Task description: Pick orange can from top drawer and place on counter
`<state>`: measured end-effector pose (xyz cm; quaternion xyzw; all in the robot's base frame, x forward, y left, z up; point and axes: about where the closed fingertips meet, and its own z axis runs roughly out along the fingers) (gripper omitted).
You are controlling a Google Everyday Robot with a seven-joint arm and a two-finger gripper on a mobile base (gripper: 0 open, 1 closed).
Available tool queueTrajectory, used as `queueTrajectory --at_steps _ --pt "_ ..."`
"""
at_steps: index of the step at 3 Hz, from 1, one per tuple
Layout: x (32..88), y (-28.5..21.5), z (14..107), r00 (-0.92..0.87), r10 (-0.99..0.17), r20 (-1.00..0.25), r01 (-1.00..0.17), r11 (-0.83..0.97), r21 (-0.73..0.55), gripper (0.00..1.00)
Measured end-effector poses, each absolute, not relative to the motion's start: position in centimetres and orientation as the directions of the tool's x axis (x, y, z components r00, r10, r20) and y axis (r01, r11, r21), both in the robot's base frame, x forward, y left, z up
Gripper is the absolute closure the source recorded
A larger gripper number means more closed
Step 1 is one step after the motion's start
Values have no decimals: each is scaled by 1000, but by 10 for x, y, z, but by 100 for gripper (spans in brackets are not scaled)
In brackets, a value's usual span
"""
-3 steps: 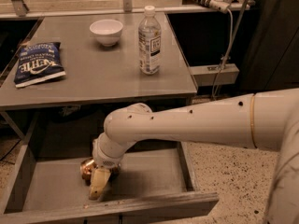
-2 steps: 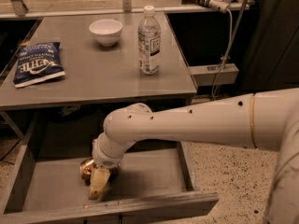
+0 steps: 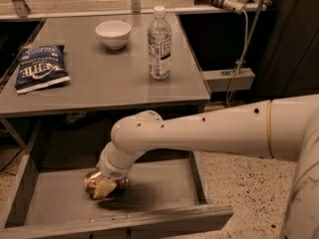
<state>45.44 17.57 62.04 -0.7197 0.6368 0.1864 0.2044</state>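
The orange can (image 3: 91, 179), dented and shiny orange-gold, is inside the open top drawer (image 3: 159, 188), at the left of its grey floor. My gripper (image 3: 103, 184) reaches down into the drawer from the right on the white arm and is closing on the can. One tan finger (image 3: 103, 188) lies across the can's front; the other is hidden behind it. The can is low over the drawer floor. The counter (image 3: 99, 81) stretches above and behind the drawer.
On the counter stand a clear water bottle (image 3: 159, 43), a white bowl (image 3: 113, 34) and a blue chip bag (image 3: 41, 67). The drawer's front wall (image 3: 124, 223) is close below the can. A cable and power strip (image 3: 234, 1) hang at the right.
The tan finger has drawn up and in against the can. The arm and the can have hardly moved.
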Motion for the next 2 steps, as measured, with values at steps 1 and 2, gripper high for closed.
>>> queueTrajectory --at_steps 1,2 --pt "454 176 620 119 -840 -529 -993 -105 -57 66" --pt "454 176 620 119 -840 -529 -993 -105 -57 89"
